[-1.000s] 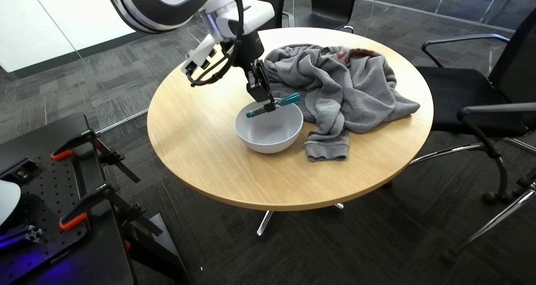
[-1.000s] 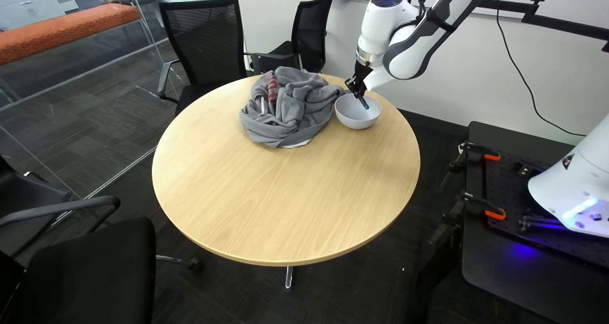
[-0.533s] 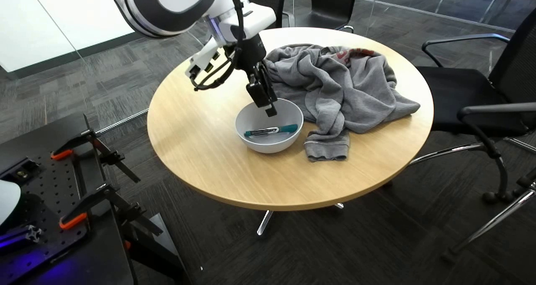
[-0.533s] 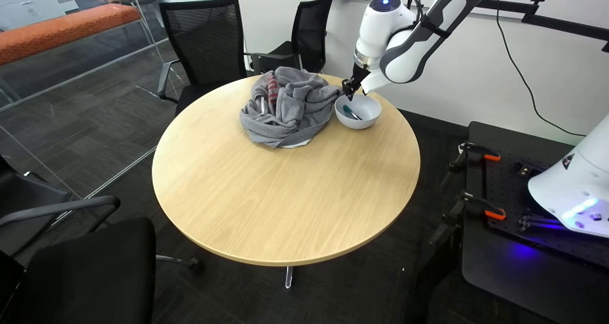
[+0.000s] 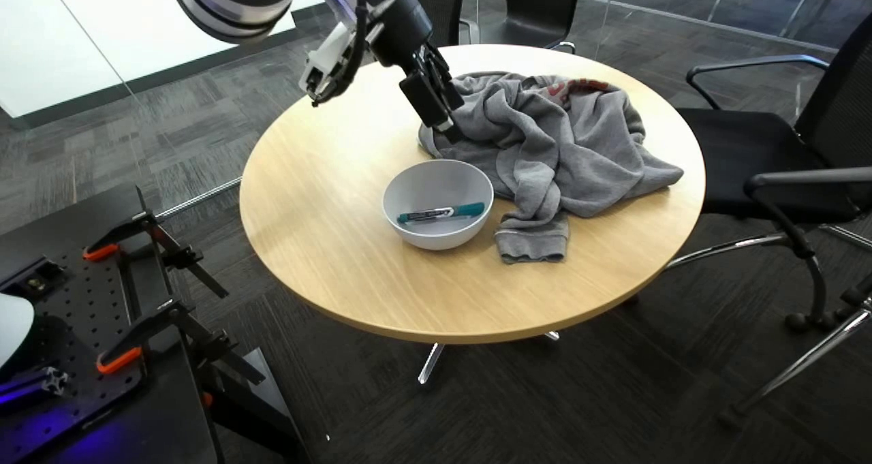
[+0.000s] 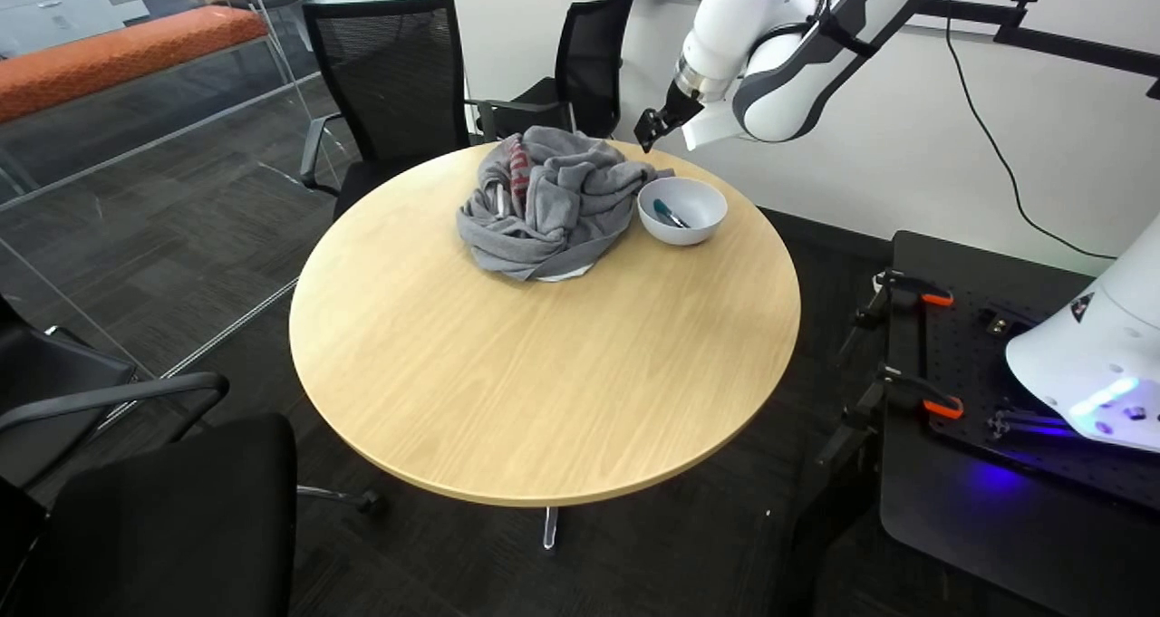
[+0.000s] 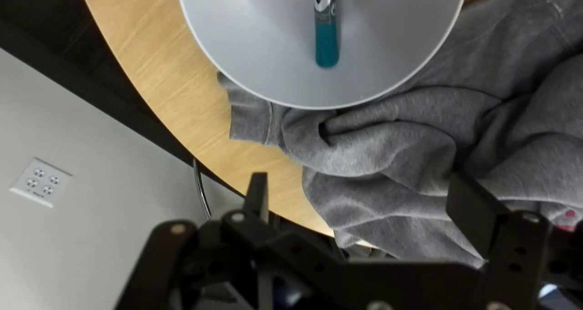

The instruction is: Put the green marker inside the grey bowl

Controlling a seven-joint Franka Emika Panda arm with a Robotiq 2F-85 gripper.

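Note:
The green marker (image 5: 441, 212) lies inside the grey bowl (image 5: 439, 178), resting low across it. In the wrist view its teal cap (image 7: 327, 46) points down toward the near rim, and its far end is cut off by the frame's top edge. Raised above and behind the bowl, my gripper (image 5: 449, 131) is clear of both bowl and marker. Its jaws stand wide apart in the wrist view, and nothing is between the fingertips (image 7: 258, 191). An exterior view also has the gripper (image 6: 645, 139) over the table's far edge.
A crumpled grey sweatshirt (image 5: 545, 144) lies right beside the bowl, one sleeve stretching past it. Bowl and sweatshirt share a round wooden table (image 6: 535, 381). Black chairs (image 6: 390, 82) stand around it. A black stand with clamps (image 5: 136, 334) carries the robot base.
The gripper has let go of the marker, which has dropped from the jaws into the bowl. Since then the arm has risen and drawn back from the bowl.

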